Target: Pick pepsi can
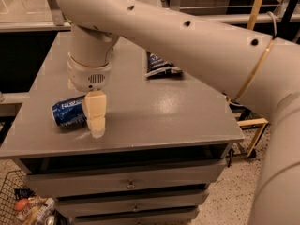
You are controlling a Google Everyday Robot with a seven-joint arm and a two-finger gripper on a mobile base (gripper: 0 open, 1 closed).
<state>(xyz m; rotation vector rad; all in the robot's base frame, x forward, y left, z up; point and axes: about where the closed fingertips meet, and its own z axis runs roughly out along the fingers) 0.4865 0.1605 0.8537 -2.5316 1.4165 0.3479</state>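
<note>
Looking down on the grey metal cabinet top (159, 111), we see the small shiny blue cylindrical pepsi can (68, 112) lying on its side near the left front edge. The beige-tipped gripper (96, 125) of the white robot arm (187, 36) hangs low at the can's right end and overlaps it, perhaps touching. We cannot tell how wide the gripper stands. A flat dark blue crinkly snack bag (159, 65) lies well apart toward the back, partly hidden by the arm.

One camera only. It looked down from high behind the arm (187, 36), close onto the grey drawer cabinet (159, 111). The gripper (96, 128) stood left of centre, beside the pepsi can (69, 112).
</note>
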